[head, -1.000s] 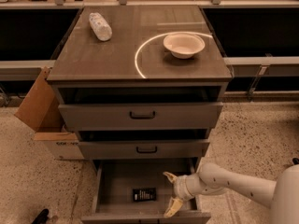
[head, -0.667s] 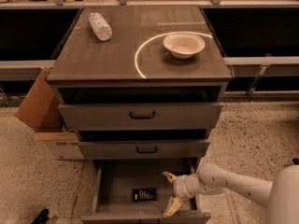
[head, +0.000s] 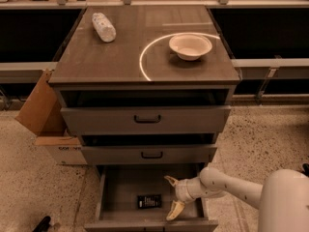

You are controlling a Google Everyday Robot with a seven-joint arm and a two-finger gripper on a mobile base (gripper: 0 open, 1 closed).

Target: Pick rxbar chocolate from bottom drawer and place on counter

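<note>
— What's on the counter [head: 111, 62]?
— A bowl [head: 190, 46] and a plastic bottle [head: 104, 26]. Below it, the bottom drawer [head: 120, 190] stands open.
— And the gripper [head: 172, 195]?
— Inside that drawer, fingers spread wide, holding nothing. The rxbar chocolate [head: 149, 201] lies flat on the drawer floor just beside it

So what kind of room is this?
Probably a robot testing room or workshop, not a home: a grey drawer cabinet on a speckled floor, a cardboard box beside it, and the robot's open tool inside the bottom drawer.
</note>
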